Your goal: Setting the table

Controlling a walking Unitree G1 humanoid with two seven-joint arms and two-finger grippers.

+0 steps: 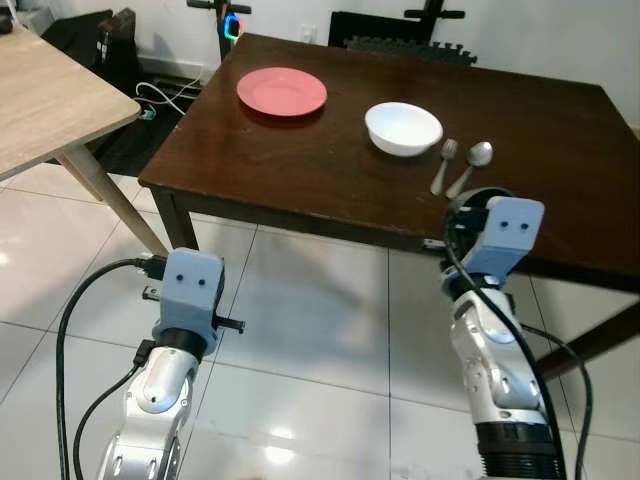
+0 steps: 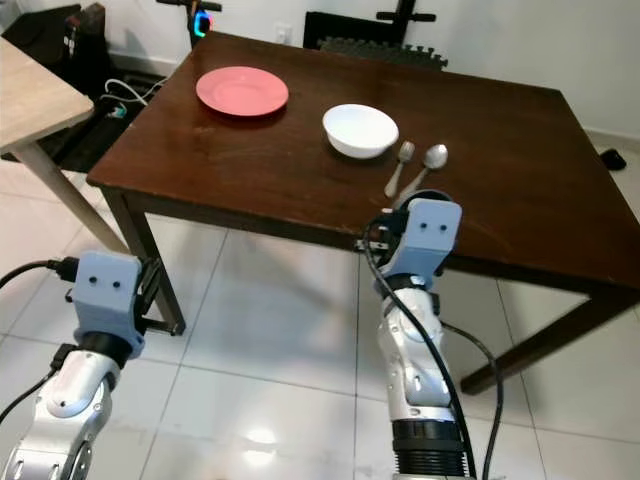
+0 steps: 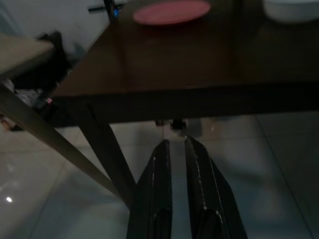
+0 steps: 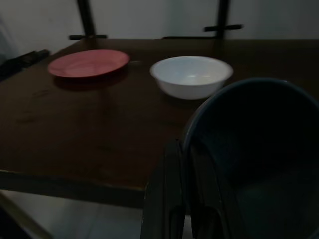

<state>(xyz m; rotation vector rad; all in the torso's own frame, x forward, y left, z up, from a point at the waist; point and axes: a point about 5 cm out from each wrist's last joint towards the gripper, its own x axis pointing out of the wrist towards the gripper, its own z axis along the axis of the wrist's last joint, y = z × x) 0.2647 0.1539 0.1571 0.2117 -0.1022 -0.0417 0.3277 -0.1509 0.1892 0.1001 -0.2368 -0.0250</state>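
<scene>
The right gripper (image 4: 182, 209) is clamped on the rim of a dark cup (image 4: 259, 159), held at the near edge of the table (image 1: 330, 175). Lift it clear of the edge and set it upright near the fork (image 1: 444, 163) and spoon (image 1: 472, 164). The left gripper (image 3: 174, 149), fingers together, idles in front of the table. On the table: one red plate (image 1: 282, 91), one white bowl (image 1: 403, 128), one fork, one spoon.

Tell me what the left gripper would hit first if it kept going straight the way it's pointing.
Probably not the dark table's near edge: the left gripper points nearly level, above the tabletop, and would pass over it. Depth is unclear.
</scene>
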